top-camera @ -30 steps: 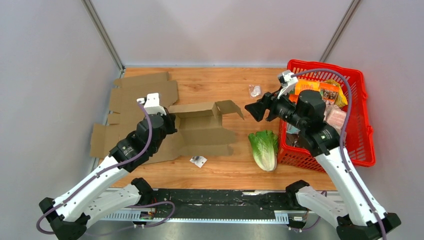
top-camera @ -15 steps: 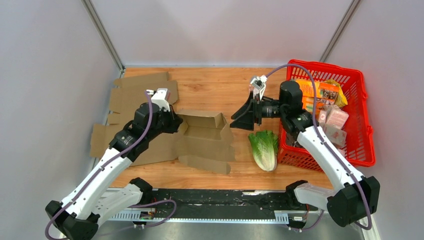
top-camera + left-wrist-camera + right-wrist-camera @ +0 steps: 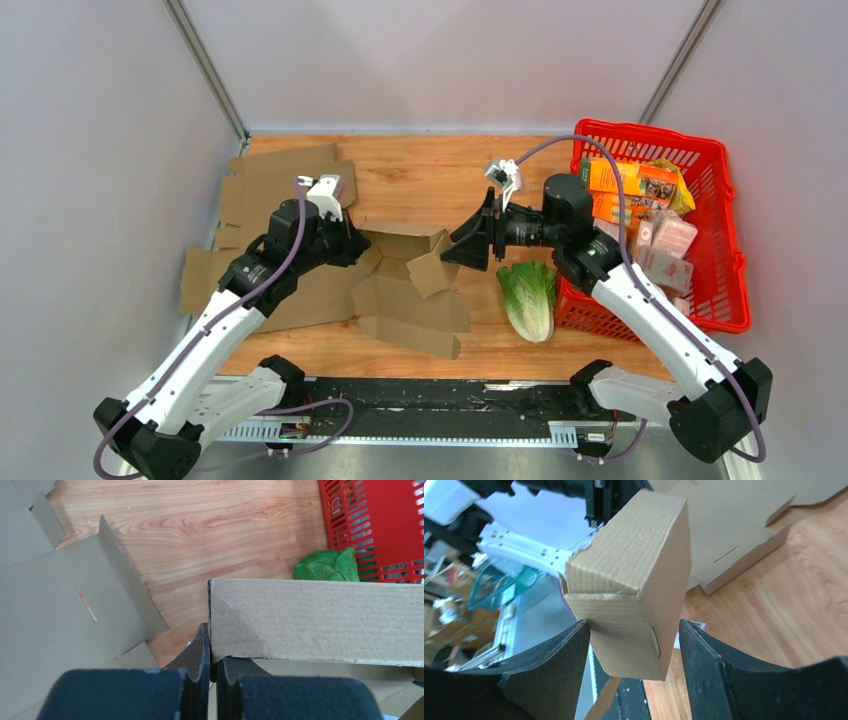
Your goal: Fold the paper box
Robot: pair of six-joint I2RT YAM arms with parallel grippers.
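Top view: the paper box sat half-formed mid-table, just left of the lettuce. Your left gripper was at its left wall and your right gripper at the raised flap.

Left wrist: your jaws were pinched almost closed on the corner edge of the wall.

Right wrist: your jaws were spread wide, straddling the folded flap. Can't tell if the pads pressed it.

Likely light corrugated card that was stiff across the panels, bent at the scores and crushed easily. You'd best have gripped edges close to the creases.
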